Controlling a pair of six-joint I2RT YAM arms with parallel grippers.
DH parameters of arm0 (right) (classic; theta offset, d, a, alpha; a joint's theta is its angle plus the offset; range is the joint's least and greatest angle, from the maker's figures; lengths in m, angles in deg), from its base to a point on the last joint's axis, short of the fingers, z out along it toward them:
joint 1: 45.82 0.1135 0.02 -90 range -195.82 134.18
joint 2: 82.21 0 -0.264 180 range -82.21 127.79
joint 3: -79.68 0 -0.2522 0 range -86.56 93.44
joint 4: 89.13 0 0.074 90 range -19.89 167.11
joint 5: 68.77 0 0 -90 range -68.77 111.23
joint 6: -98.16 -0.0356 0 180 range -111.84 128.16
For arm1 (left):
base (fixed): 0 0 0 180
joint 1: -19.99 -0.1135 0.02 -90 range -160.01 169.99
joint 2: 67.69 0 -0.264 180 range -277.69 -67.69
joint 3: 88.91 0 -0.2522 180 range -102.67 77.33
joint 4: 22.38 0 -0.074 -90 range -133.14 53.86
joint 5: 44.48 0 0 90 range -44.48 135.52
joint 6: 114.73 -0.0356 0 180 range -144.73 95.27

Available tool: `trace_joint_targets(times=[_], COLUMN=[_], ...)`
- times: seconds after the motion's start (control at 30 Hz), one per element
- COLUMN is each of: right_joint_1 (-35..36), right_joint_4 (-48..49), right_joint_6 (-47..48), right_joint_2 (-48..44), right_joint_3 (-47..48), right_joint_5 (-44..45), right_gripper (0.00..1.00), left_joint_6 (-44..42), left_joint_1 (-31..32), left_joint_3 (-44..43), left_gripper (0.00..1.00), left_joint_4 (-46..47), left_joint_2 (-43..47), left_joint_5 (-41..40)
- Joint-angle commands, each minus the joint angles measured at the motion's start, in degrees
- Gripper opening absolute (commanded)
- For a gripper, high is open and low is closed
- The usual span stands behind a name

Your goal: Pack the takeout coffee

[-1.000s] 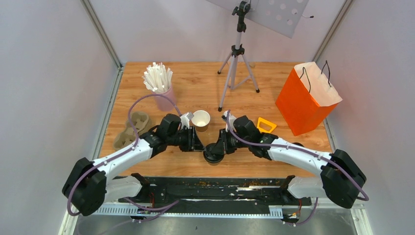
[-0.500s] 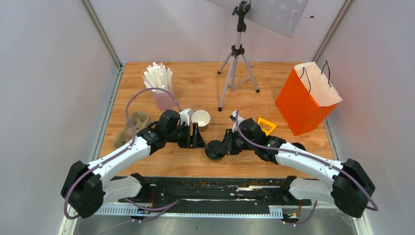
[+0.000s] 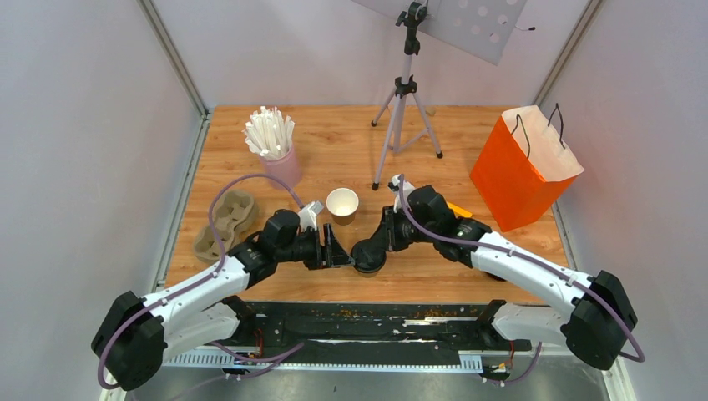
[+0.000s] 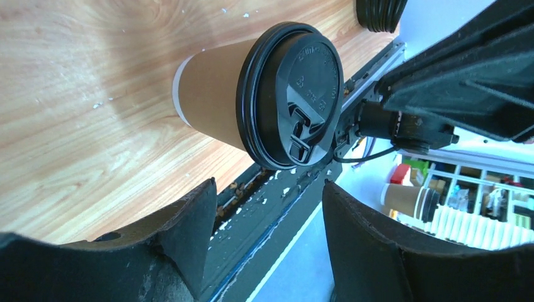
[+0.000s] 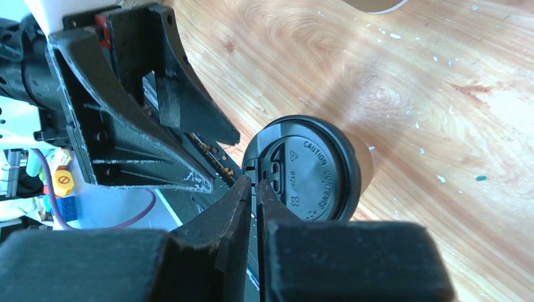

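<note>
Left fingers [image 4: 189, 226] stand open at 9 o'clock of the lidded takeout coffee [image 3: 367, 257] near the counter's [image 3: 467, 142] 6 o'clock edge, right fingers [image 5: 242, 211] closed empty against its lid [image 5: 308, 167]; a sideways nudge could tip it and spill.

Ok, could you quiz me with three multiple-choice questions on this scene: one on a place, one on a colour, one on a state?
1. The orange paper bag stands: A far right; B near left; C between the arms.
2. The round lid on the kraft-brown paper cup is: A white; B black; C pink.
3. The left gripper is: A shut; B open; C out of view.
A: it sits far right in the overhead view. B: the lid is plainly black. B: its jaws stand wide apart.
</note>
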State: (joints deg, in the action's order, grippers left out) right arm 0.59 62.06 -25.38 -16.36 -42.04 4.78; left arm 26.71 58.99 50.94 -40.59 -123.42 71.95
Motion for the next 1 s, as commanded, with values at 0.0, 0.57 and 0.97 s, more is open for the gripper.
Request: trace_joint_targets(times=[0.0, 0.57, 0.97], right_joint_1=[-2.81, -5.79, -5.80], right_joint_4=[-0.83, 3.79, 9.05], right_joint_6=[5.71, 3.93, -1.89], right_joint_2=[2.66, 7.00, 2.95], right_joint_3=[2.94, -4.68, -12.07], right_joint_5=[-4.37, -5.25, -4.86], right_gripper=[0.09, 0.08, 0.09], left_joint_6=[6.97, 4.06, -0.73], left_joint_1=[2.12, 5.86, 5.78], left_joint_3=[2.26, 1.21, -1.48], left_gripper=[0.69, 0.47, 0.37], left_joint_4=[11.29, 1.61, -4.58], left_joint_2=[-0.22, -7.01, -9.21], left_joint_5=[-2.02, -8.37, -12.71])
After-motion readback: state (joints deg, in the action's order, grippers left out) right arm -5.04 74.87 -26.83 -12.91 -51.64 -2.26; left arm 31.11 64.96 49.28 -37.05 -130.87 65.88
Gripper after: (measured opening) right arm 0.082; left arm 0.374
